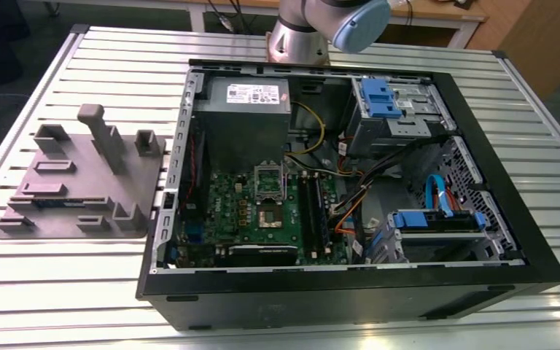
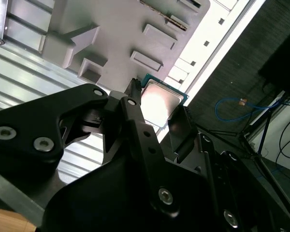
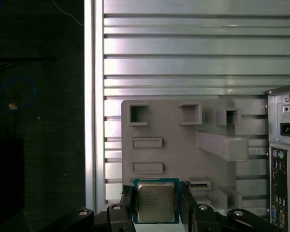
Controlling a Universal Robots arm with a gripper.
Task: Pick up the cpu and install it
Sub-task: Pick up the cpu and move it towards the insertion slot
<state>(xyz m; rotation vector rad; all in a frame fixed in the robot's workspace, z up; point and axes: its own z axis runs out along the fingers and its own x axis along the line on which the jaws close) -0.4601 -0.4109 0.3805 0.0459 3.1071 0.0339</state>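
The tool (image 3: 156,197) is closed narrowly on the cpu (image 3: 156,202). In both wrist views one black finger (image 3: 127,197) presses against each of two opposite edges. The chip's shiny metal lid faces the cameras, with its thin blue-green rim showing around it (image 2: 160,104). The faint print on the lid is too small to make out.

Behind the held cpu lies the gray tray (image 3: 176,145) with its raised blocks and shallow pockets, resting on the ribbed metal tabletop (image 3: 193,53). Beside the tray is the back of the case (image 3: 282,159), with its ports and power inlet.

In the exterior view the arm (image 1: 309,29) rises at the far edge of the tabletop. The case lies open, with the motherboard (image 1: 260,211) exposed. The power supply (image 1: 246,109) carries a white label (image 1: 253,92) whose print cannot be read.
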